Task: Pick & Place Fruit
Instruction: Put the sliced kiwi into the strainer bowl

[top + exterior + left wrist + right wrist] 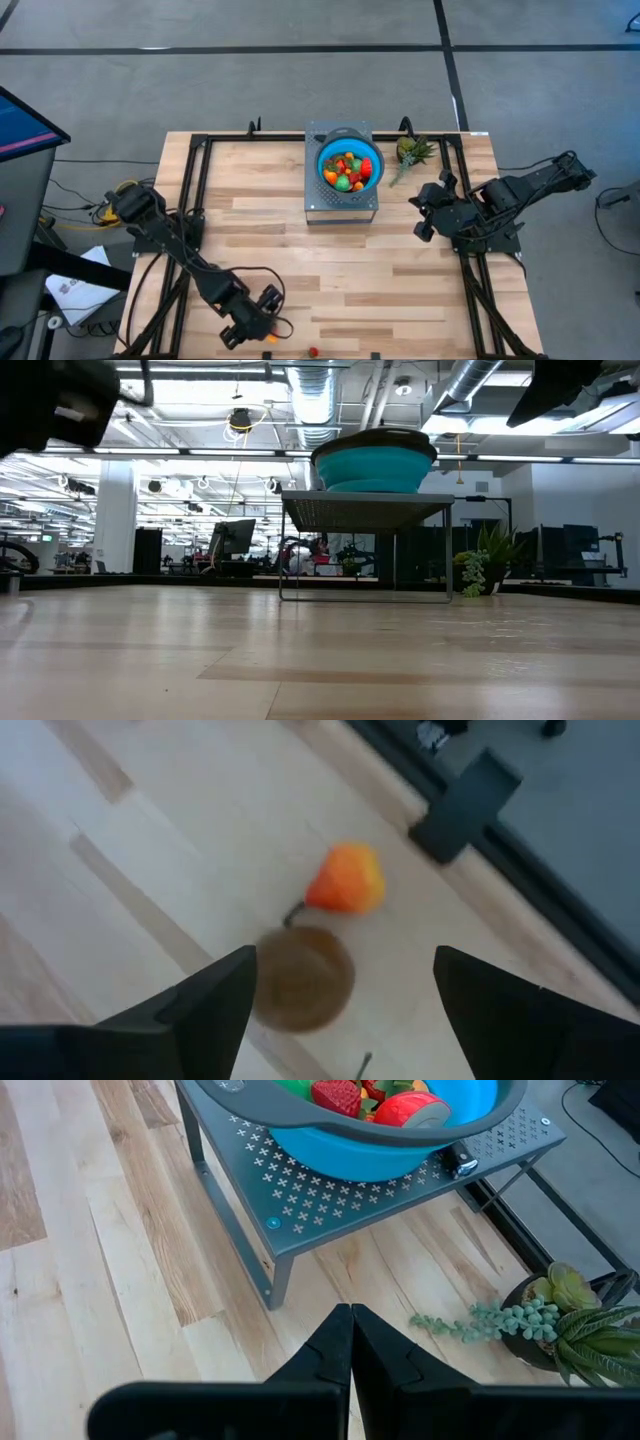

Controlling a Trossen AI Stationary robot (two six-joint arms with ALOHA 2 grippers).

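Note:
My left gripper [262, 318] is near the table's front edge, left of centre, and stands open, pointing down [340, 995]. Below it a round brown fruit [303, 978] lies on the wood between the fingers, close to one of them. An orange-red fruit [345, 880] lies just beyond it. Another small red fruit [313, 351] sits at the front edge. The blue bowl [350, 168] holds several red, orange and green fruits on a grey perforated stand [340, 208]. My right gripper [350, 1342] is shut and hangs over the table to the right of the stand.
A small potted plant with a trailing sprig [412, 152] lies at the back right, beside the stand. A black frame rail [470, 805] runs along the table edge just past the orange-red fruit. Bare wood lies between the stand and the front edge.

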